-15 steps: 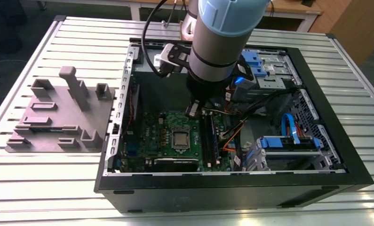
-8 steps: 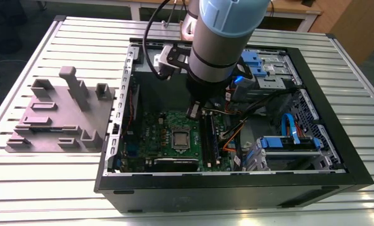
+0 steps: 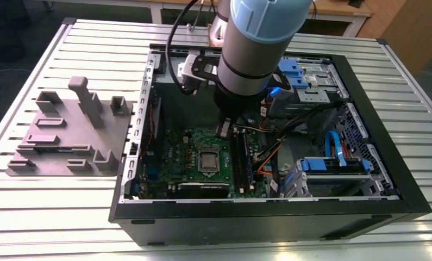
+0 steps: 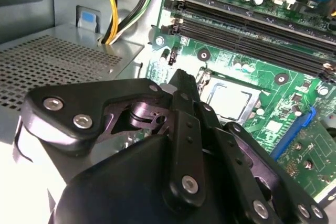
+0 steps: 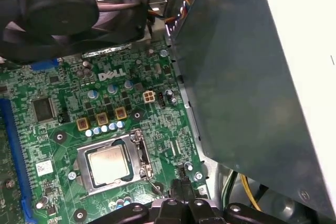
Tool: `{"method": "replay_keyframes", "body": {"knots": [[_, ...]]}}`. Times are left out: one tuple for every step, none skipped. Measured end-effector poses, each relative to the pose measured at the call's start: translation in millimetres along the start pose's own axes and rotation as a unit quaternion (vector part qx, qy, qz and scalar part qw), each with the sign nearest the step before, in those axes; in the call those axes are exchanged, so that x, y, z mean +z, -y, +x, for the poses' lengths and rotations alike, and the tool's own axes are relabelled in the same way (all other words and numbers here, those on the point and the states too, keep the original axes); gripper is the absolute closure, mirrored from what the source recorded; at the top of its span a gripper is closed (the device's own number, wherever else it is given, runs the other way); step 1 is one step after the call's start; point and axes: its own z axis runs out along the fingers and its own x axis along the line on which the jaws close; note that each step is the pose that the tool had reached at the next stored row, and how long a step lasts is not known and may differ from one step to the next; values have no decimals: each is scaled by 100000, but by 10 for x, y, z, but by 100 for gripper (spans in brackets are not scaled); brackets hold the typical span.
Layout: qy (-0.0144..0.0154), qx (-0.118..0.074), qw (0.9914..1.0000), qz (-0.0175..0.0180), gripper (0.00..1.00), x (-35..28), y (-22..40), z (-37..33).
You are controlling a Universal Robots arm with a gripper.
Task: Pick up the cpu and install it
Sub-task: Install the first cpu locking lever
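Observation:
The cpu (image 3: 209, 160), a small square chip with a shiny silver-grey top, lies flat in the socket on the green motherboard (image 3: 179, 147) inside the open computer case. It also appears in both wrist views, cpu (image 4: 231, 100) and cpu (image 5: 109, 163), framed by the metal socket bracket. My gripper (image 3: 224, 129) hangs inside the case, just above the board and slightly to the side of the socket. Its black fingers (image 4: 182, 80) are pressed together with nothing between them, and the gripper (image 5: 182, 188) tip stands apart from the chip.
The black case (image 3: 274, 217) lies open on a slatted metal table. A grey fixture plate (image 3: 63, 136) with upright blocks sits at the exterior view's left. RAM slots (image 4: 252, 24), cables (image 4: 113, 9), a fan (image 5: 68, 9) and blue drive bays (image 3: 332, 163) crowd around the socket.

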Motion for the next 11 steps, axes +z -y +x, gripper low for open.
{"method": "replay_keyframes", "body": {"knots": [[-13, -144, 100000, -19, 90, -6, -1, -1], [-20, -289, 100000, -35, 90, -12, -2, -2], [-48, -431, 99999, -38, 90, -19, -4, -3], [-87, -612, 99998, -44, 90, -26, -7, -4], [-151, -869, 99996, -48, 90, -31, -8, -5], [-251, -1269, 99992, -56, 90, -33, -10, -5], [-349, -1760, 99984, -82, 90, -32, -10, -4], [-431, -2277, 99973, -109, 90, -33, -11, -4], [-488, -2759, 99961, -131, 90, -34, -11, -3], [-526, -3209, 99947, -143, 90, -35, -11, -2], [-546, -3482, 99938, -96, 90, -35, -11, 2]]}}
